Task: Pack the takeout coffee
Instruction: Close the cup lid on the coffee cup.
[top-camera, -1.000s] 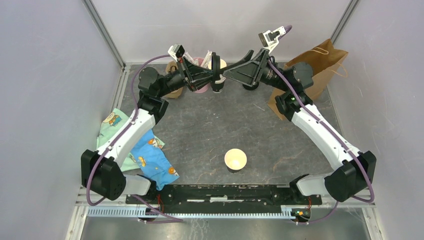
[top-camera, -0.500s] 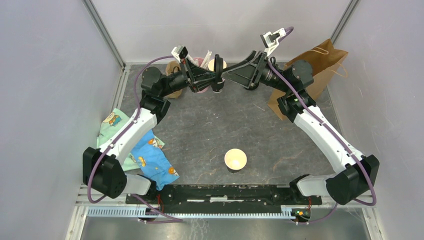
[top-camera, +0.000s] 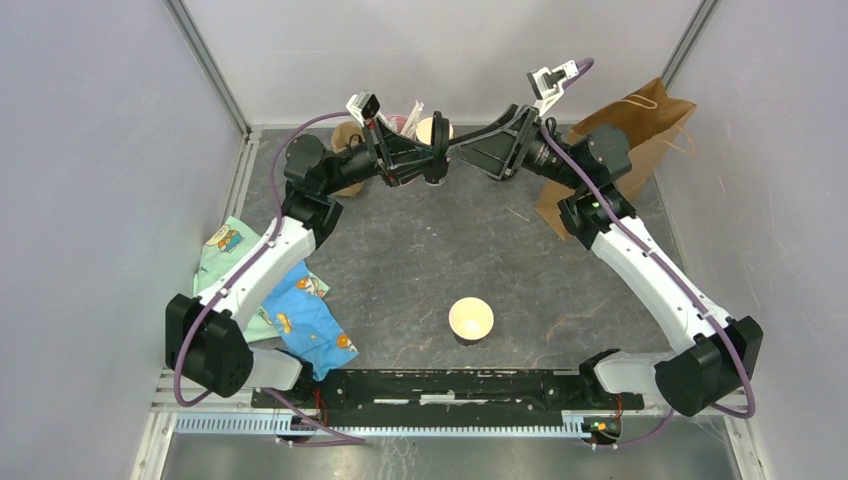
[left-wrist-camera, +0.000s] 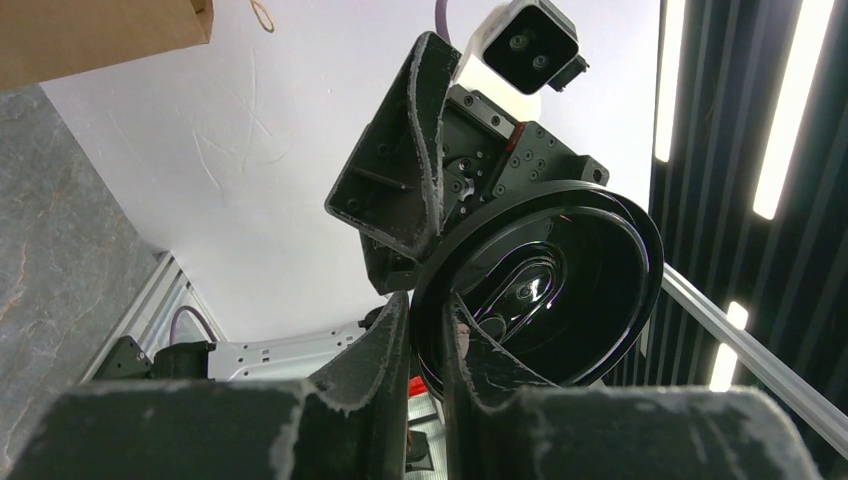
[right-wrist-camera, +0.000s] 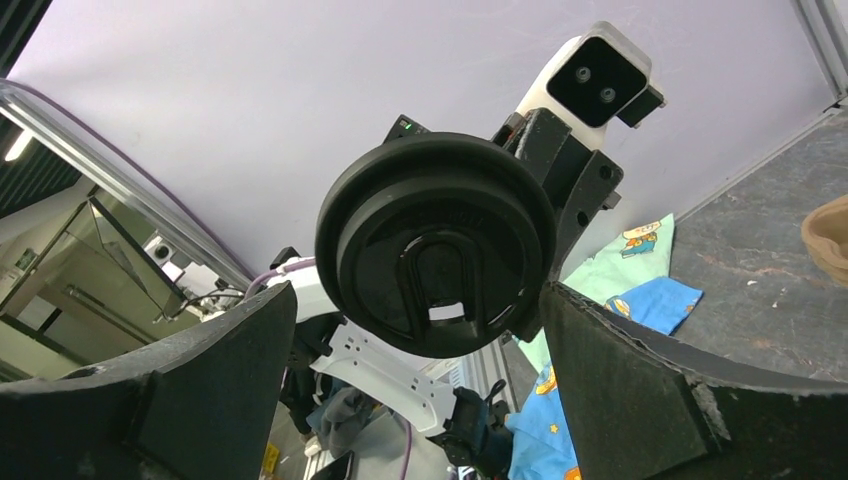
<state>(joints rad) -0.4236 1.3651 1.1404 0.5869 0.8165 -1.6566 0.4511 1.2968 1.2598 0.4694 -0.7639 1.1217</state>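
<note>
The takeout coffee cup (top-camera: 470, 320), small and black with a cream inside, stands open-topped near the table's front middle. Its round black lid (top-camera: 436, 158) is off it, up at the back. My left gripper (top-camera: 432, 162) is shut on the lid's rim; in the left wrist view the lid (left-wrist-camera: 545, 290) is pinched on edge in the gripper (left-wrist-camera: 425, 315). My right gripper (top-camera: 458, 150) faces it, open. In the right wrist view the lid (right-wrist-camera: 437, 255) hangs between and beyond the wide-open fingers (right-wrist-camera: 640, 390), untouched.
A brown paper bag (top-camera: 640, 130) lies at the back right. A stack of lidless cups (top-camera: 433, 127) and a pink cup (top-camera: 402, 124) stand at the back middle, just behind both grippers. A patterned blue-green cloth (top-camera: 280, 305) lies at the left.
My left gripper has shifted slightly with the lid in it. My right gripper has edged a little right and to the front and stays open around the lid. The cup has not moved.
</note>
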